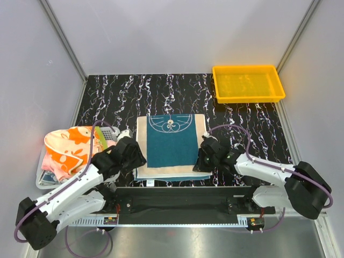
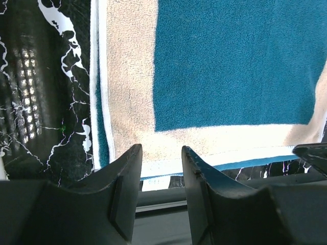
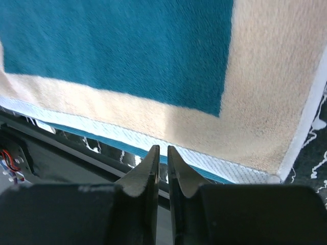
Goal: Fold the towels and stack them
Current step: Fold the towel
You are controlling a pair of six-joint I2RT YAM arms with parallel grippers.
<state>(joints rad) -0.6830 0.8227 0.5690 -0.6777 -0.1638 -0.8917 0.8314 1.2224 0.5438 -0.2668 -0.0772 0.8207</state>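
Note:
A teal towel with a cream border [image 1: 171, 145] lies flat in the middle of the black marble table, with white and teal edges of lower layers showing along its near side. My left gripper [image 1: 135, 155] hovers at its near left corner, jaws open and empty; the towel fills the left wrist view [image 2: 230, 66] above the gripper [image 2: 162, 153]. My right gripper [image 1: 203, 157] is at the near right corner, jaws almost together with nothing between them, just off the towel's near edge [image 3: 117, 46] in the right wrist view [image 3: 163, 153]. An orange-and-cream towel [image 1: 67, 148] sits heaped in the basket.
A white mesh basket [image 1: 42, 180] with more cloth stands at the left table edge. A yellow plastic tray [image 1: 248, 84] stands at the far right. The black rail [image 1: 183, 196] holding the arm bases runs along the near edge.

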